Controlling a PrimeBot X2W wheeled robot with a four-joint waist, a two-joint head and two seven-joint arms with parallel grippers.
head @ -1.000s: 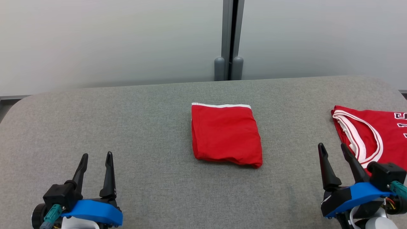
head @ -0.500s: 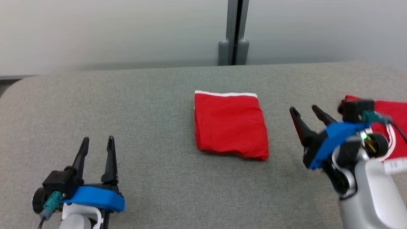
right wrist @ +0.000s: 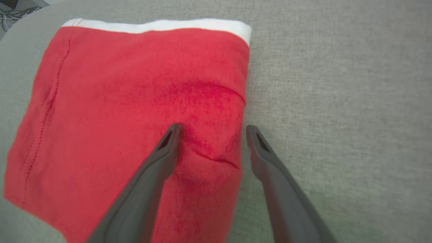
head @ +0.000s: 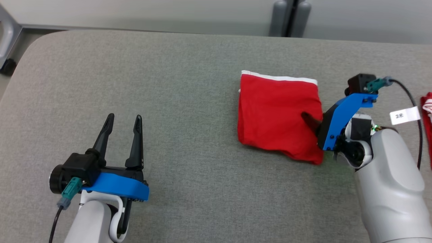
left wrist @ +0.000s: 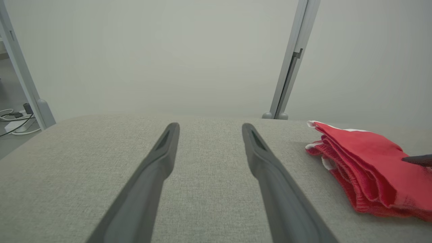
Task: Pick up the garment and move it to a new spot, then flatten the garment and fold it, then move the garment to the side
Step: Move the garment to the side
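The garment (head: 273,114) is a red cloth folded into a square with a white band along its far edge, lying flat on the grey fabric table (head: 189,84). My right gripper (head: 312,121) is open, tilted down at the garment's right edge. In the right wrist view its jaws (right wrist: 213,130) straddle that edge: the left finger rests on the red garment (right wrist: 135,101), the right finger is over bare table. My left gripper (head: 124,117) stands open and empty at the near left, well apart from the garment (left wrist: 364,168); nothing lies between its fingers (left wrist: 210,126).
Another red cloth with white trim (head: 427,111) lies at the table's right edge. A white label (head: 405,115) hangs on the right arm's cable. Grey posts (head: 290,17) stand behind the table. The table's rounded left corner (head: 23,57) drops to the floor.
The head camera has tipped down and swung left. My right gripper has gone forward and left from the near right to the garment's right edge. The left gripper stays open in place.
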